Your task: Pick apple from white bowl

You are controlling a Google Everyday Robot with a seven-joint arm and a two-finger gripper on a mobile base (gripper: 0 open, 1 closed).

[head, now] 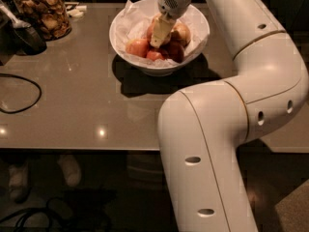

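Observation:
The white bowl (199,38) stands on the table at the back centre, lined with crinkled white paper and holding several apples. My gripper (157,41) reaches down into it from above, its tip among the fruit. A pinkish, yellow-tinged apple (182,33) lies against the gripper's right side. A lighter red apple (137,47) sits to its left. Deeper red apples (174,52) lie at the front of the bowl. The gripper hides the fruit directly beneath it.
A glass jar of brown snacks (43,13) stands at the back left beside a dark object (24,35). A black cable (19,93) loops on the left of the grey table (87,100). My white arm (231,129) fills the right foreground.

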